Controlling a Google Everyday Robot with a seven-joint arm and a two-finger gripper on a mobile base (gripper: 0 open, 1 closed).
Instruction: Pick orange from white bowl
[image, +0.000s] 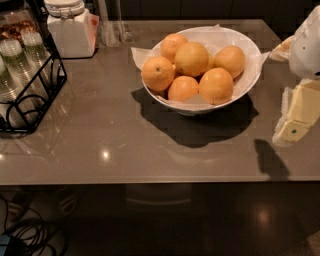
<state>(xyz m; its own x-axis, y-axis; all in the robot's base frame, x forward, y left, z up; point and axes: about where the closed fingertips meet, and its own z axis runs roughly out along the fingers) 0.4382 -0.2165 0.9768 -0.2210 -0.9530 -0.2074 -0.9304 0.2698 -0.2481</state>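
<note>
One hand (299, 112) is seen at the right edge of the frame. It is held tilted, low over the grey bench (100, 145), beside the white bowl (239, 92) but not touching it. It is open. One small green dot is seen on it. Six oranges are counted in the bowl, in the upper middle of the frame. The orange (191, 59) is piled on top, in the middle. One white jar (70, 30) and one black wire rack (30, 100) are set at the upper left.

Table (100, 140): white bowl (200, 108); end effector (294, 122) right
</note>
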